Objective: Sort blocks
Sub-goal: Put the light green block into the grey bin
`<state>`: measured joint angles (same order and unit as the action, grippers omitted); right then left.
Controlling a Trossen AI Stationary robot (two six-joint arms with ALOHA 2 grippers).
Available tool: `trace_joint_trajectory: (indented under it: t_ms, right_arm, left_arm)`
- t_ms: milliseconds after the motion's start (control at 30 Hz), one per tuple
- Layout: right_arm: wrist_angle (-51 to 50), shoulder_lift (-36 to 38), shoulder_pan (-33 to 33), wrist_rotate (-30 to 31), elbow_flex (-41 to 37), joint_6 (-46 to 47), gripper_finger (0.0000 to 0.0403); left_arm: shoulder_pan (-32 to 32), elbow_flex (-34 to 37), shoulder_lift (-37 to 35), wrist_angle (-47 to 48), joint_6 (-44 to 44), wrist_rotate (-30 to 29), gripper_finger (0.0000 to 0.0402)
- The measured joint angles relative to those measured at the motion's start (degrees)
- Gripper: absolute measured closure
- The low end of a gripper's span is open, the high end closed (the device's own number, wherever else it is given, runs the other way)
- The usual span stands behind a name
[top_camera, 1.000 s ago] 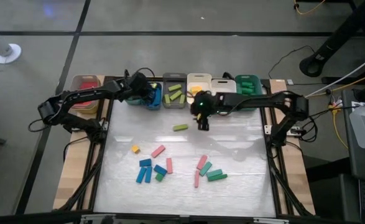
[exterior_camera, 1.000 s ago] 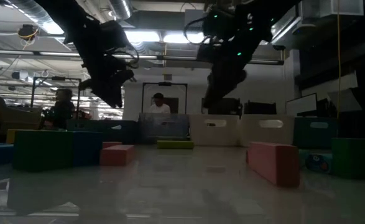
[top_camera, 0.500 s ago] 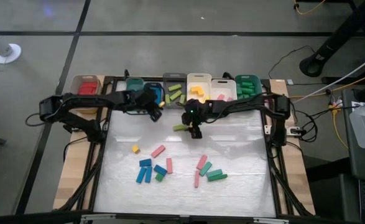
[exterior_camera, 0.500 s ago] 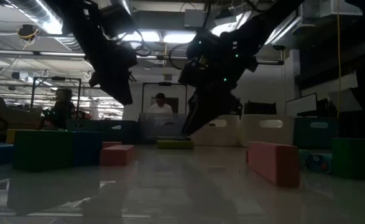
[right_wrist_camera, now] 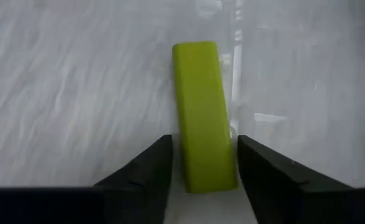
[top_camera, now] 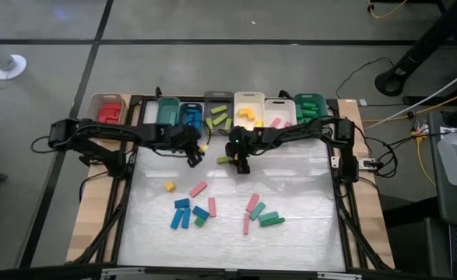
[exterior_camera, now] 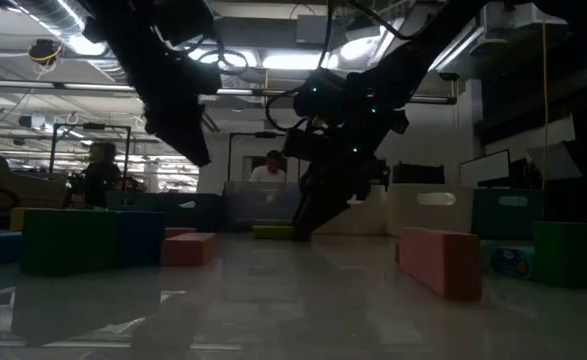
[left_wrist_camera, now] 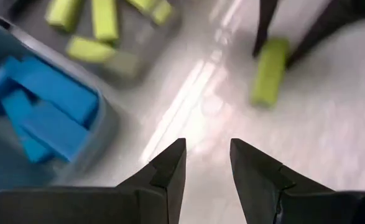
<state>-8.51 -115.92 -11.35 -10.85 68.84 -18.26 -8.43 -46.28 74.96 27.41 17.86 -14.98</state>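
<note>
A lime bar (top_camera: 225, 159) lies flat on the white table, in front of the bins. My right gripper (top_camera: 241, 165) is down at it, open. In the right wrist view its fingers (right_wrist_camera: 160, 165) flank the near end of the bar (right_wrist_camera: 201, 106) with thin gaps. My left gripper (top_camera: 194, 158) hovers open left of the bar, just in front of the bin of blue blocks (left_wrist_camera: 39, 112). The left wrist view shows nothing between the left gripper's (left_wrist_camera: 207, 146) fingers. Loose blue, pink, green and yellow blocks (top_camera: 183, 214) lie nearer the front.
A row of bins stands along the far edge: red blocks (top_camera: 107, 109), a teal bin (top_camera: 168, 110), blue (top_camera: 191, 114), lime (top_camera: 217, 115), yellow (top_camera: 249, 110), pink (top_camera: 279, 115), green (top_camera: 311, 107). A second cluster of pink and green bars (top_camera: 259, 211) lies right of centre. A person (exterior_camera: 271, 168) stands beyond the table.
My left gripper has swung from over the bin of blue blocks toward the table's near edge and now hangs over the bare table. My right gripper has come down and a little to the left onto the lime bar, which has stayed where it was.
</note>
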Motion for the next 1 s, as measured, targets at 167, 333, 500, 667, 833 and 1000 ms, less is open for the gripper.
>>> trace_joint_trajectory:
  t_ms: [167, 333, 500, 667, 833, 1000]
  right_arm:
    - [0.44, -0.06, 0.12, -0.31, -0.04, -0.04, 0.0302]
    - [-3.40, 0.74, 0.12, 0.20, 1.97, -0.04, 0.0303]
    - [-10.65, 3.04, 0.12, 1.26, 9.71, -0.97, 0.0290]
    - [-17.03, 3.04, 0.09, 7.18, 17.79, -5.31, 0.0283]
    - [-16.26, 3.13, -0.32, 17.09, 22.08, -9.99, 0.0298]
    - [-14.49, 3.13, -2.80, 20.78, 22.21, -12.05, 0.0279]
  left_arm:
    - [4.49, 0.00, 0.00, 10.37, 7.21, 0.24, 0.0288]
    - [8.53, 0.00, 0.00, 22.80, 20.01, 1.14, 0.0288]
    - [11.96, 0.02, 0.00, 29.25, 23.93, 4.04, 0.0288]
    - [14.05, 0.02, 0.00, 29.38, 20.48, 5.95, 0.0288]
    - [14.54, 0.02, 0.02, 29.30, 19.51, 5.90, 0.0288]
    - [14.32, 0.02, 0.02, 29.04, 19.55, 5.84, 0.0288]
